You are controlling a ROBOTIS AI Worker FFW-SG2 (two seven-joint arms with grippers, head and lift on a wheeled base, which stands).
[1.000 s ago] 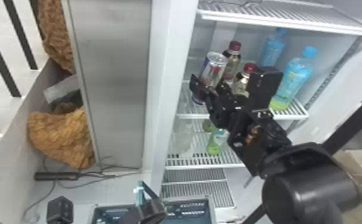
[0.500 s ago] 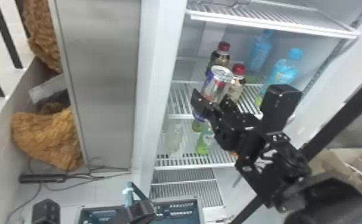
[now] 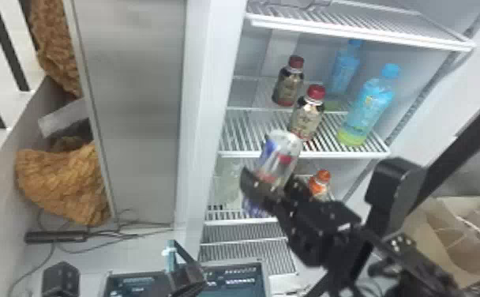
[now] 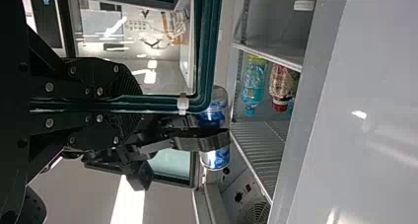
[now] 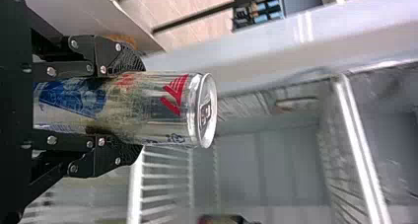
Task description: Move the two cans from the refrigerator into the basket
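Observation:
A silver-blue can [image 3: 278, 154] is held by my right gripper [image 3: 269, 187], in front of the fridge's shelves. In the right wrist view the same can [image 5: 157, 108] lies between the fingers of that gripper [image 5: 121, 108], its top end beyond the tips. At the bottom of the head view my left gripper [image 3: 184, 272] is by the basket [image 3: 266, 278]. The left wrist view has the left gripper [image 4: 133, 103] closed around the basket's teal handle [image 4: 162, 104]; the can [image 4: 217, 157] appears beyond it, behind the other arm's finger.
Two red-capped bottles [image 3: 308, 114] and two blue bottles [image 3: 369, 106] stand on the middle shelf [image 3: 251, 152]. An orange-capped bottle [image 3: 320, 185] is lower down. The fridge's side edge [image 3: 207, 118] runs left of the can. A cardboard box [image 3: 456, 237] sits at right.
My right gripper has moved down with the can, out from in front of the bottles on the middle shelf. The head view has shifted slightly to the right; the left gripper remains at the basket.

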